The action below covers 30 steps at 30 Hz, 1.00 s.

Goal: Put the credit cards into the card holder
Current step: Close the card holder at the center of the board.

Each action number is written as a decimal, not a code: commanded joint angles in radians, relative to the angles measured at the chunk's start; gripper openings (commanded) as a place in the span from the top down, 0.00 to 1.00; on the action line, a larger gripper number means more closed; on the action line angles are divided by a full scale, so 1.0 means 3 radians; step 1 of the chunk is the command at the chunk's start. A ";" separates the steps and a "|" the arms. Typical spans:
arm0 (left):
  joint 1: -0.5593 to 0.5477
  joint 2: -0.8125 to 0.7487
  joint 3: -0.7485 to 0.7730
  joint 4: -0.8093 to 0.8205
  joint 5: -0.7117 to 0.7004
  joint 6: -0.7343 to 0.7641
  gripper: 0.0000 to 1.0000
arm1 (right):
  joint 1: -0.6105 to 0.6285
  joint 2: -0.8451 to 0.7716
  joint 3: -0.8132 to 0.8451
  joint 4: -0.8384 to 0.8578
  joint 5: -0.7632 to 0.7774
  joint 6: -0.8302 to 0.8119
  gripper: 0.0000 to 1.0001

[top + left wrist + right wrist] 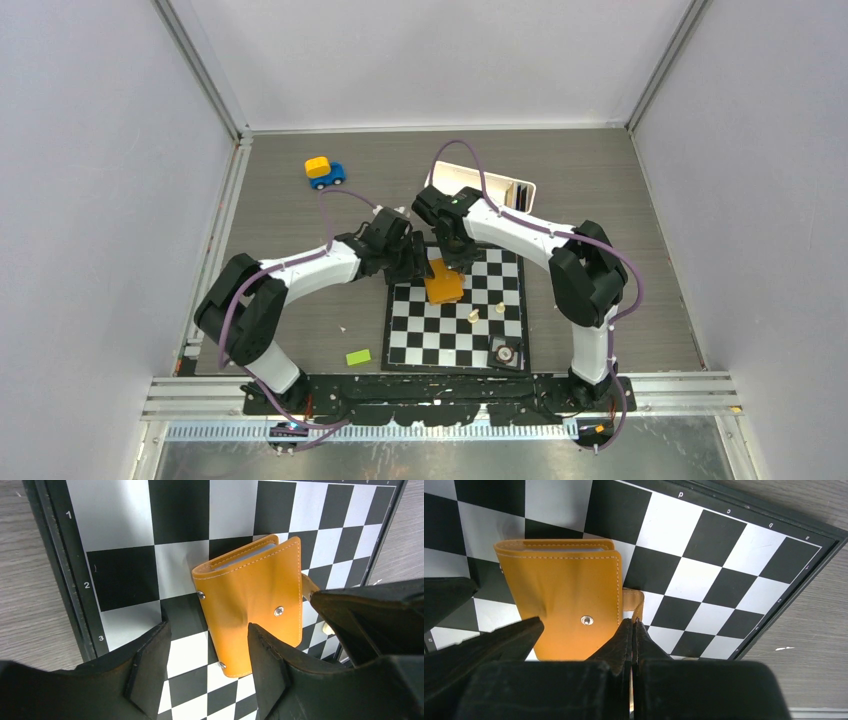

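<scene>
The orange card holder [444, 283] lies folded on the chessboard [470, 335]. Pale edges of plastic sleeves [245, 557] show inside its fold, and in the right wrist view the sleeves appear only as a thin light line. My left gripper [207, 630] is open over the holder's near corner. One of its fingers [265, 655] rests on the leather and the other stands beside it above the board. My right gripper [634, 622] is shut on the holder's small strap tab [634, 599], at the side of the card holder [564, 595].
A white tray [500, 185] with thin upright items stands at the back. A yellow and blue toy car [325, 172] sits at the back left. A green block [358, 356] lies near the left arm's base. Two pale chess pieces [474, 316] and a small dark object [505, 352] are on the board.
</scene>
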 commanded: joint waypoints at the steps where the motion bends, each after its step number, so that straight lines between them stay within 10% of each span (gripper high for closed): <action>1: -0.0049 0.0130 0.0145 -0.0160 -0.0185 0.0071 0.42 | -0.0044 -0.0337 -0.0133 0.0209 -0.0141 0.0004 1.00; 30: -0.0134 0.0327 0.0192 -0.0299 -0.0425 0.0035 0.60 | -0.0474 -0.0802 -0.0991 0.1437 -0.1478 0.0252 0.99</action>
